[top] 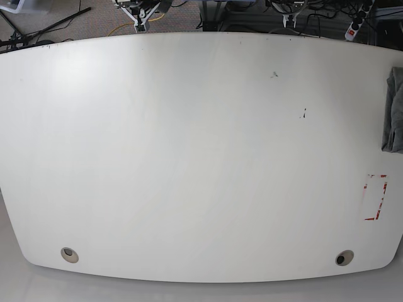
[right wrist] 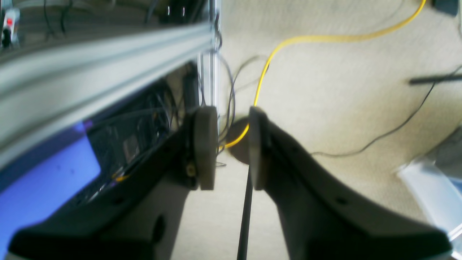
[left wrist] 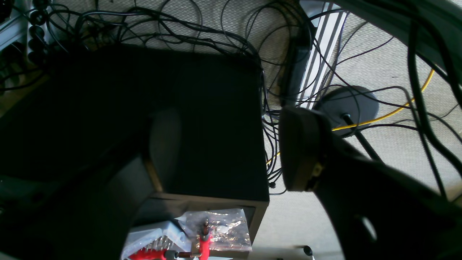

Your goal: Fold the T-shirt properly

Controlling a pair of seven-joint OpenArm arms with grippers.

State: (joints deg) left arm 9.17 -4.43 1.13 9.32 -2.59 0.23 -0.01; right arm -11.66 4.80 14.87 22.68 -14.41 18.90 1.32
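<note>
The grey T-shirt (top: 394, 110) lies bunched at the far right edge of the white table (top: 189, 157), partly cut off by the frame. My right gripper shows at the top edge of the base view. In the left wrist view my left gripper (left wrist: 231, 148) hangs over the floor with its jaws wide apart and nothing between them; the right finger (left wrist: 297, 151) is clear, the other is in shadow. The right wrist view has my right gripper (right wrist: 232, 122) above carpet, its two pads (right wrist: 205, 144) a narrow gap apart with nothing held.
A red-edged tape rectangle (top: 376, 197) marks the table's right side. Two cable holes (top: 70, 254) (top: 344, 257) sit near the front edge. Below the arms are a black box (left wrist: 202, 119), tangled cables, a yellow cable (right wrist: 288, 39) and an aluminium rail (right wrist: 90, 68).
</note>
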